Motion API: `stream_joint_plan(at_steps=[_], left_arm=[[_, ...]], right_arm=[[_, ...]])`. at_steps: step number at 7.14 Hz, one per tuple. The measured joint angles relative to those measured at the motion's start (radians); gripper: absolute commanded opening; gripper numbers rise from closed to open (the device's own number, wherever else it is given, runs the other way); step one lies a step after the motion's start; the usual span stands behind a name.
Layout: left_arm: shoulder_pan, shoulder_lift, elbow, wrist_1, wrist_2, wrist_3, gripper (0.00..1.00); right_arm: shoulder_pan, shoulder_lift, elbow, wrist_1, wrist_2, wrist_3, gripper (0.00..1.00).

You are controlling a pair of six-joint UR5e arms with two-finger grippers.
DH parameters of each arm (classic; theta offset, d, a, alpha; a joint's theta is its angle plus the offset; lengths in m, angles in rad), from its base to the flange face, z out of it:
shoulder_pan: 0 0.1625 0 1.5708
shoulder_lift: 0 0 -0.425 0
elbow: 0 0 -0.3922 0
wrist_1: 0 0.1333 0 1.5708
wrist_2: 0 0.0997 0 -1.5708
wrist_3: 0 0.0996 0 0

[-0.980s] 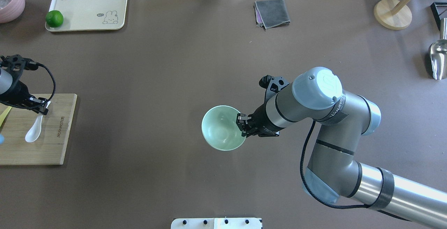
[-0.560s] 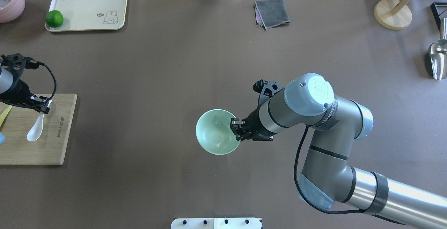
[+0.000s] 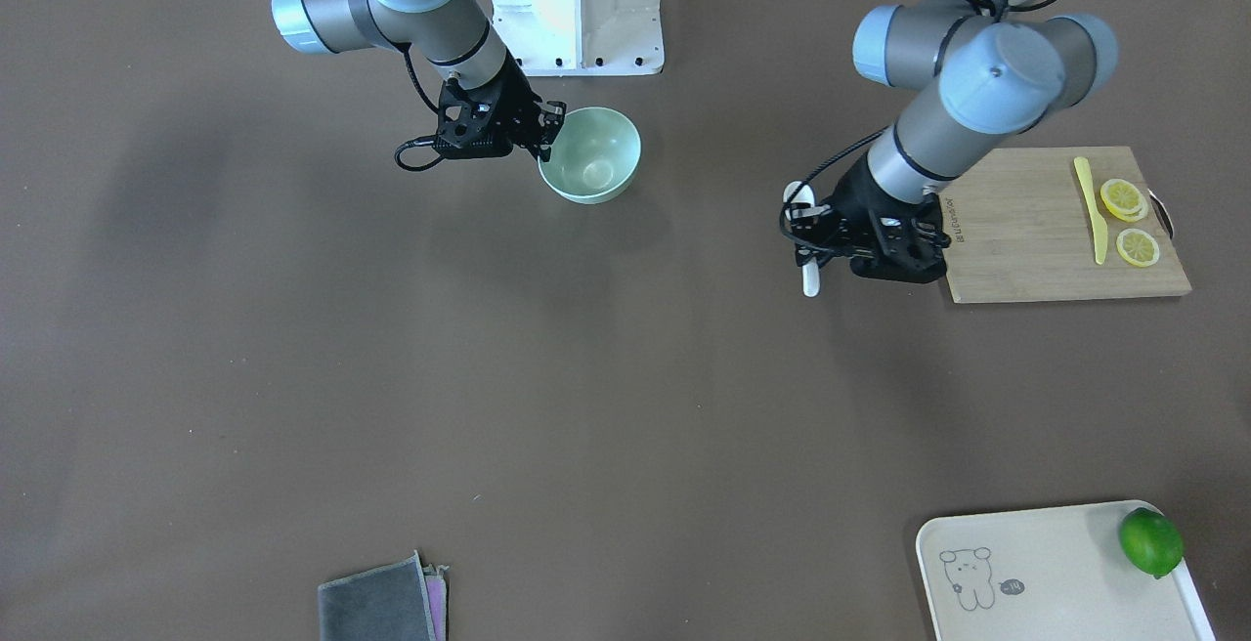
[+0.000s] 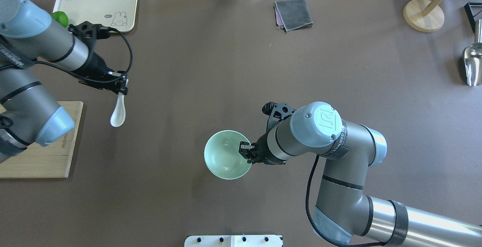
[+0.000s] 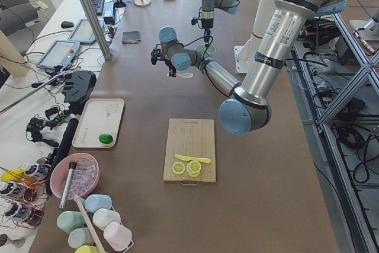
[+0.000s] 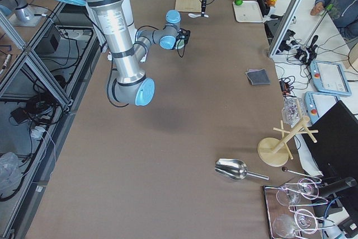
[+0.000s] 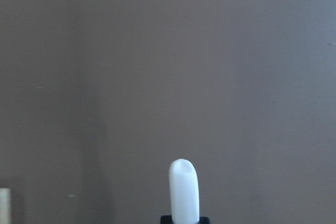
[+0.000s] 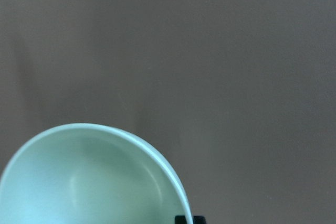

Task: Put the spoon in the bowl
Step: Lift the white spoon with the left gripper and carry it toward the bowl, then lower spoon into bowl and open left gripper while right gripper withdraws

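Note:
My left gripper (image 4: 121, 88) is shut on the handle of the white spoon (image 4: 118, 116) and holds it above the bare table, right of the cutting board, scoop end toward the robot. The spoon also shows in the front view (image 3: 809, 275) and in the left wrist view (image 7: 184, 192). My right gripper (image 4: 245, 152) is shut on the right rim of the mint-green bowl (image 4: 224, 160), which is empty. The bowl also shows in the front view (image 3: 589, 167) and in the right wrist view (image 8: 79, 182). The spoon is well left of the bowl and farther from the robot.
A wooden cutting board (image 3: 1026, 231) at the left edge holds a yellow knife (image 3: 1090, 206) and lemon slices (image 3: 1124, 199). A cream tray (image 4: 98, 8) with a lime (image 3: 1151, 541) lies far left. A grey cloth (image 4: 293, 13), a wooden stand (image 4: 423, 15) and a metal scoop (image 4: 472, 64) lie at the far side.
My left gripper has lifted the spoon off the cutting board and carried it right, over the bare table. My right arm has moved the bowl left and toward the robot.

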State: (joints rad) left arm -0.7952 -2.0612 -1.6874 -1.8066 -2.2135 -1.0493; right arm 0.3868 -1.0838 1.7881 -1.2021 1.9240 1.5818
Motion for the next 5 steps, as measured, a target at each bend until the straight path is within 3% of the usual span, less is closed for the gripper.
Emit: stream_joint_plan(at_steps=[3, 5], left_arm=[[0.106, -0.137, 0.033, 0.009, 0.075, -0.147, 0.0], [0.176, -0.182, 0.035, 0.008, 0.125, -0.222, 0.0]], right_arm=[[0.015, -0.009, 0.01, -0.007, -0.012, -0.002, 1.0], [0.091, -0.053, 0.043, -0.007, 0.05, -0.02, 1.0]])
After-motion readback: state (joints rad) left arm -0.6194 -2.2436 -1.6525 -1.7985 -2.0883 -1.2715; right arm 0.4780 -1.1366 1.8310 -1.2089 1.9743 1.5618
